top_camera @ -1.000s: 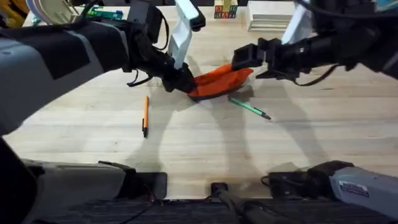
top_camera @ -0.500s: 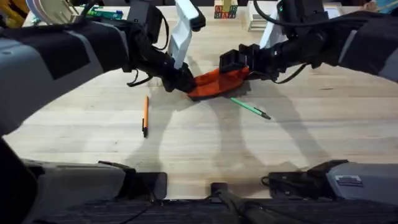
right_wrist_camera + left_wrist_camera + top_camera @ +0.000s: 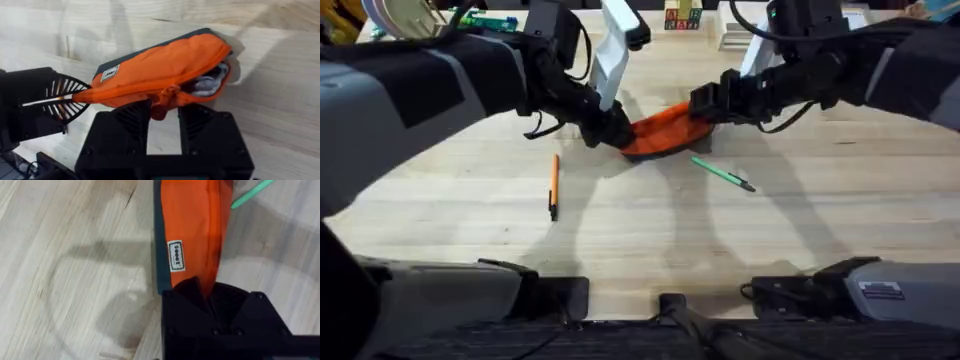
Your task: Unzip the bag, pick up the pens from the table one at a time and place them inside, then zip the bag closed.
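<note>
**A:** Overhead, the bag [image 3: 663, 133] was seen on the table [image 3: 640, 240], stretched between the two arms near the far middle. How was it held?

**B:** One end was clamped in the left gripper [image 3: 613, 133]; in the left wrist view the orange fabric was pinched between the closed black fingers. At the other end, the right gripper [image 3: 162, 111] was narrowed around the small pull tab [image 3: 161, 101], though whether the tab was truly gripped could not be settled from that angle.

**A:** And how would it be expected to handle?

**B:** Soft and light, it was judged. The cloth sagged and creased, so it would fold unless anchored at one end. The tab was the only sensible hold for running the zipper. An opening at the end was already visible in the right wrist view.

**A:** The pens?

**B:** The orange pen [image 3: 553, 184] and the green pen [image 3: 722, 173] were lying apart on the table; slim, stiff and likely to roll, best pinched mid-barrel.
</note>
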